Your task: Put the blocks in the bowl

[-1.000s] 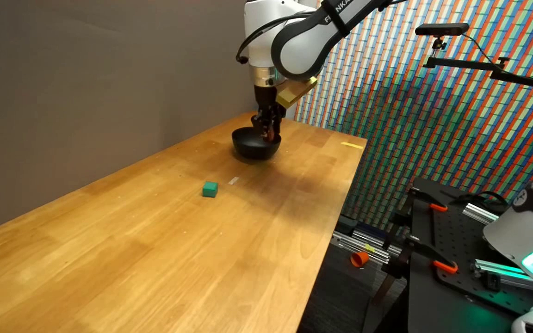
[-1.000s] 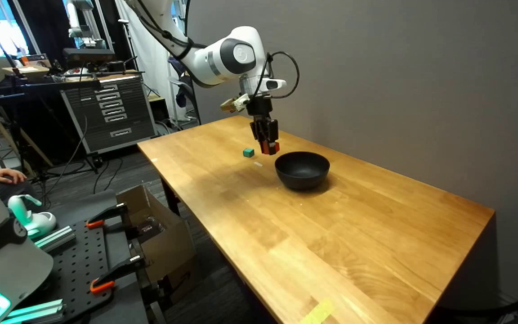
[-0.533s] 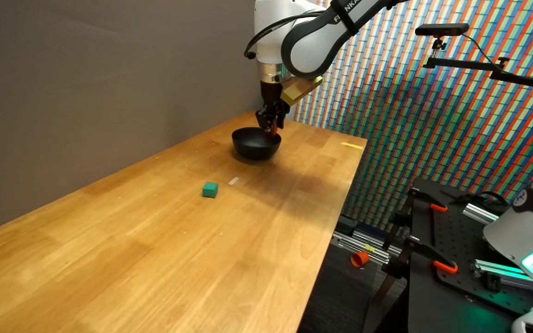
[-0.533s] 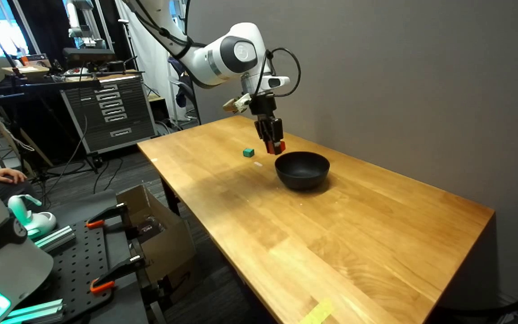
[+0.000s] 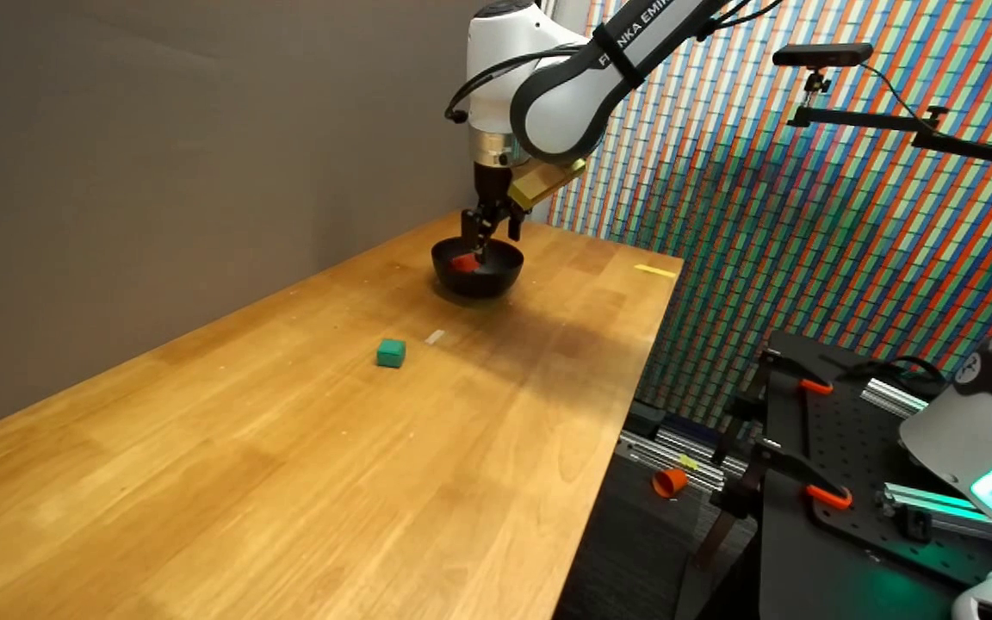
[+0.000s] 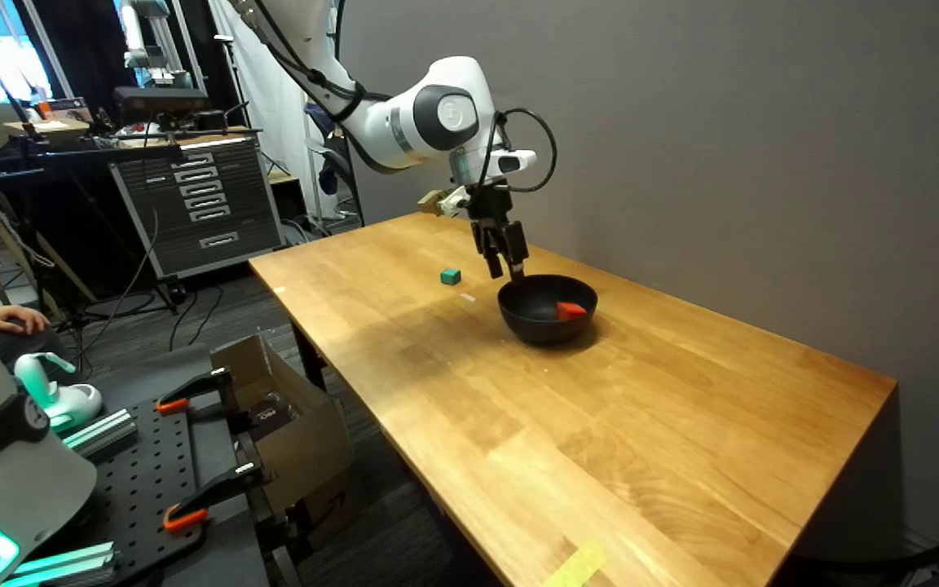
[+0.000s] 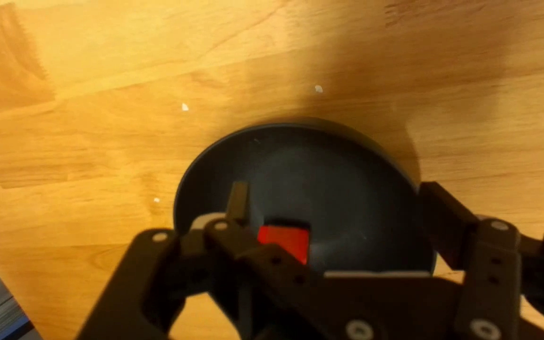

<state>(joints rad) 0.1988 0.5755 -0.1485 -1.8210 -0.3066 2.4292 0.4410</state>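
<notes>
My claw (image 7: 333,193): one, spread apart. Black bowl (image 6: 539,328): one, on counter (image 6: 600,432). Red block (image 7: 291,238): one, inside bowl. Green block (image 5: 391,353): one, on counter, apart from bowl.

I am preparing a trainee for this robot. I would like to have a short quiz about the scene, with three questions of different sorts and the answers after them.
1. Multiple choice: where is the red block relative to the black bowl? a) beside it; b) inside it; c) underneath it.
2. True or false: the hand is open.
3. Fill in: the other block, resting on the table, is ... in colour.

Key: 1. b; 2. true; 3. green.
</notes>
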